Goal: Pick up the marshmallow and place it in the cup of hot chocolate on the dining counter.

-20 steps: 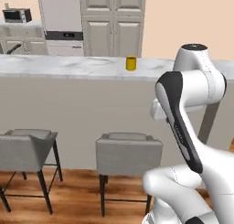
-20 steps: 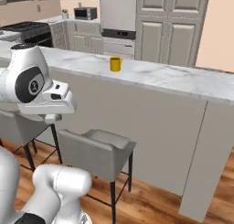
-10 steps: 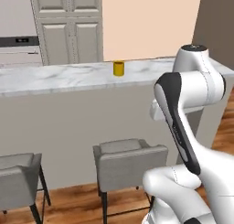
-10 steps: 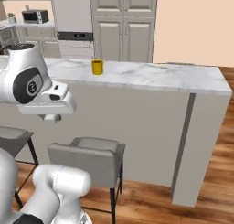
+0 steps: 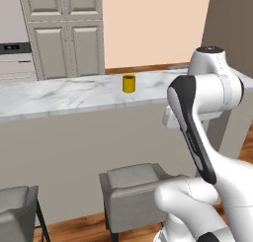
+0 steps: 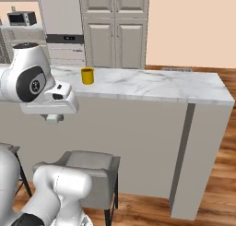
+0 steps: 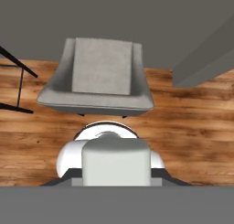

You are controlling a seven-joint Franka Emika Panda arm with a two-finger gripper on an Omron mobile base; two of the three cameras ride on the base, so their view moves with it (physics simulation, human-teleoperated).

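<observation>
Yellow plain cylindrical cup stands upright, long axis vertical, on the long white-grey veined marble dining counter, toward its left half. I see a grey padded stool below the hand cam. Claw state: can't tell. Base drove since last frame, so whole view shifted; cup didn't move.

dining counter carries yellow cup of hot chocolate, upright on marble top.

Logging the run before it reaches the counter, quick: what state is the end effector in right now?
End effector: cannot be told; its fingertips are not visible, and nothing is seen held over the grey stool.
</observation>
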